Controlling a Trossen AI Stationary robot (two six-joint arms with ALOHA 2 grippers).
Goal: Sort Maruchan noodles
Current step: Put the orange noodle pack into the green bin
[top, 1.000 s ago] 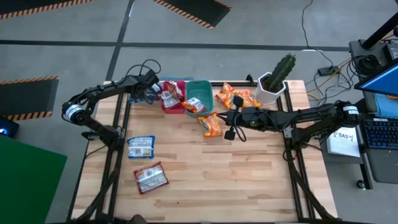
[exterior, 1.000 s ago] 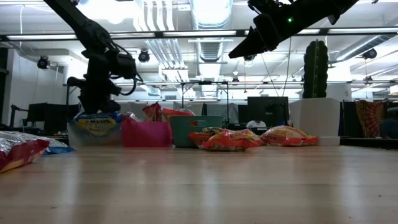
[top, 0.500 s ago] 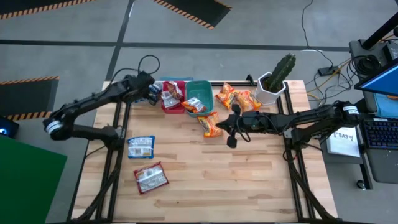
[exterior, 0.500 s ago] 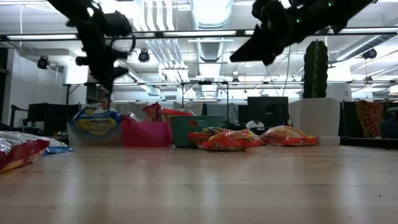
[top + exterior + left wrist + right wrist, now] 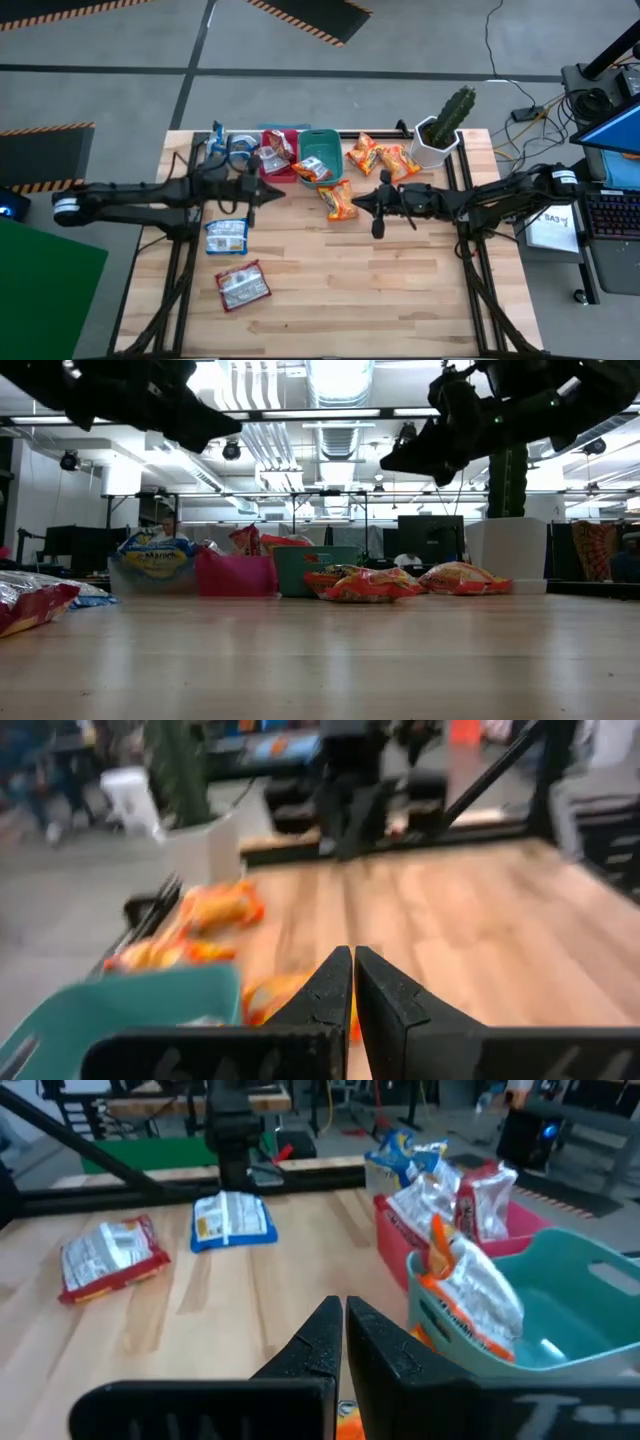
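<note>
Now both claws hover pressed together, empty, over the counter point(image 5: 400, 290).
Nearest loose packet: blue one point(image 5: 227, 236) just below left claw point(image 5: 262, 190); orange one point(image 5: 341, 202) beside right claw point(image 5: 378, 207).

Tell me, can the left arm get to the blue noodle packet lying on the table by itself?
Probably yes. The blue noodle packet lies flat on bare wood with nothing on top or around it, and the left gripper hangs just above and beside it. Its fingers are shut and empty, so it would need to open first.
</note>
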